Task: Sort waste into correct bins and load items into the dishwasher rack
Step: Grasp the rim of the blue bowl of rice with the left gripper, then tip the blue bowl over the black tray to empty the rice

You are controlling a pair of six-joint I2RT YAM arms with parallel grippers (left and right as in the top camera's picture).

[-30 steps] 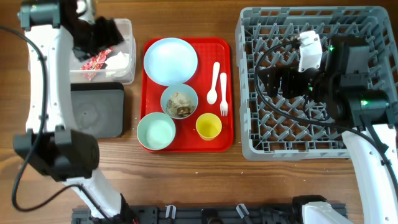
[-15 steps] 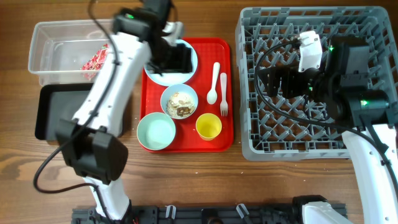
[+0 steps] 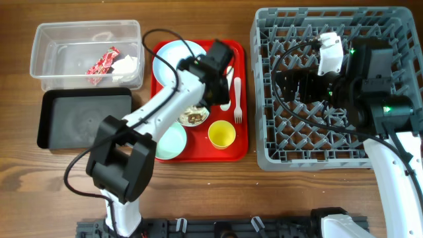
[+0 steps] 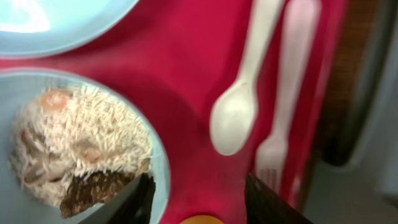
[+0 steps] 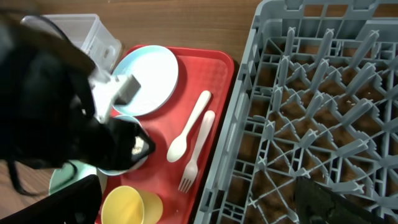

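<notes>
My left gripper (image 3: 213,96) is open and empty, low over the red tray between the bowl of food scraps (image 3: 190,117) and the white spoon (image 3: 227,100). In the left wrist view its fingers (image 4: 202,200) frame bare tray, with the scraps bowl (image 4: 74,149) at left, the spoon (image 4: 236,118) and fork (image 4: 280,124) at right, and the yellow cup (image 4: 202,219) at the bottom edge. The plate (image 3: 172,63), fork (image 3: 237,99), cup (image 3: 221,134) and empty bowl (image 3: 170,143) lie on the tray. My right gripper (image 3: 284,86) is open over the dishwasher rack (image 3: 330,149).
The clear tub (image 3: 46,39) at back left holds the red wrapper (image 3: 102,65) and white tissue (image 3: 127,65). The black tray (image 3: 82,119) sits in front of it. The red serving tray (image 3: 238,49) lies between the bins and the rack.
My left arm has swung from the clear tub across to the red tray and now hangs beside the scraps bowl. The right arm has not moved.
</notes>
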